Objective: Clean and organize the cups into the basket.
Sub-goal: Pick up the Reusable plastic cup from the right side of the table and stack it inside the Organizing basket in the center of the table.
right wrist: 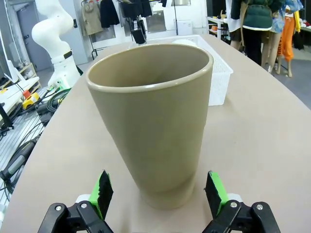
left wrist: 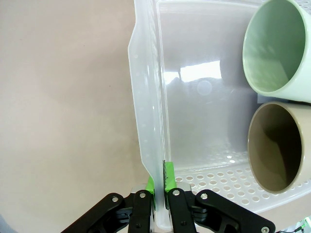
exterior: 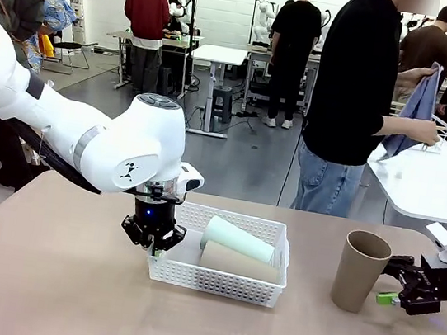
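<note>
The white lattice basket (exterior: 224, 280) sits mid-table with a mint green cup (exterior: 237, 239) and a tan cup (exterior: 239, 262) lying in it on their sides. My left gripper (exterior: 152, 243) is shut on the basket's left short wall (left wrist: 154, 126), pads pinching the rim; the mint green cup (left wrist: 279, 46) and the tan cup (left wrist: 279, 145) show their open mouths to the left. Another tan cup (exterior: 359, 271) stands upright on the table to the right. My right gripper (exterior: 393, 295) is open just right of it, green pads (right wrist: 103, 191) flanking the cup's base (right wrist: 155, 121) without touching.
A person in black stands at the far table edge holding a blue cloth (exterior: 419, 108) and a wire basket (exterior: 441, 131) over a white side table (exterior: 441, 186). Bare tabletop lies in front of the basket and at the left.
</note>
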`<state>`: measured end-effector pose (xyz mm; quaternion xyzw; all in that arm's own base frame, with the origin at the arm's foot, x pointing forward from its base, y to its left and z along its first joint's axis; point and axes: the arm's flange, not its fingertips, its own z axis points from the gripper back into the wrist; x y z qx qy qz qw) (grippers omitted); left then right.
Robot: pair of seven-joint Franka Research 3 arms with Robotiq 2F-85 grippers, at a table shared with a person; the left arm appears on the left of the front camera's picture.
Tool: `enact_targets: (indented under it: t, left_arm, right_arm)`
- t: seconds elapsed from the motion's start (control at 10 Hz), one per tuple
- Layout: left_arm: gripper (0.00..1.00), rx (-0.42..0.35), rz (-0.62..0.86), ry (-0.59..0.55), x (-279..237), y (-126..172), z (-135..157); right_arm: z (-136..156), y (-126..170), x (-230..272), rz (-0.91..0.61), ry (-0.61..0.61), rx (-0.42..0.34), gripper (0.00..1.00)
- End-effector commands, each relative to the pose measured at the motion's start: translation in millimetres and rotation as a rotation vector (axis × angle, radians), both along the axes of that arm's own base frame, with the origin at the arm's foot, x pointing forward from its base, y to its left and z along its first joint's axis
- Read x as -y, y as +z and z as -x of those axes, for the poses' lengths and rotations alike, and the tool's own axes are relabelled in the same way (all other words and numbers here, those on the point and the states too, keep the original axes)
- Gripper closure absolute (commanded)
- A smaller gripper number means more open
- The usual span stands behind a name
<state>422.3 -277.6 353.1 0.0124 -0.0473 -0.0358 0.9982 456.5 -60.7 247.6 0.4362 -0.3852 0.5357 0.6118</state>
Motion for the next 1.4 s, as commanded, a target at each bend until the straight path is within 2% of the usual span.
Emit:
enact_targets:
  t: [0.0,1.0,1.1,1.2,1.3]
  left_arm:
    - [1.0,0.007,-0.002,-0.015,-1.6,-0.1,1.8]
    - [1.0,0.007,-0.002,-0.015,-1.6,-0.1,1.8]
    - [1.0,0.007,-0.002,-0.015,-1.6,-0.1,1.8]
    - [1.0,0.007,-0.002,-0.015,-1.6,-0.1,1.8]
    - [1.0,0.007,-0.002,-0.015,-1.6,-0.1,1.8]
  right_arm:
    - [-10.4,-2.2,-8.5,-0.031,-0.019,-0.001,0.0]
    - [-18.9,-20.8,-43.0,-0.104,0.031,0.012,0.0]
    - [-18.8,-21.9,-41.5,-0.12,0.047,0.029,0.11]
    - [-18.1,-22.2,-40.6,-0.12,0.043,0.031,0.59]
    - [-18.1,-22.7,-40.4,-0.124,0.039,0.035,0.7]
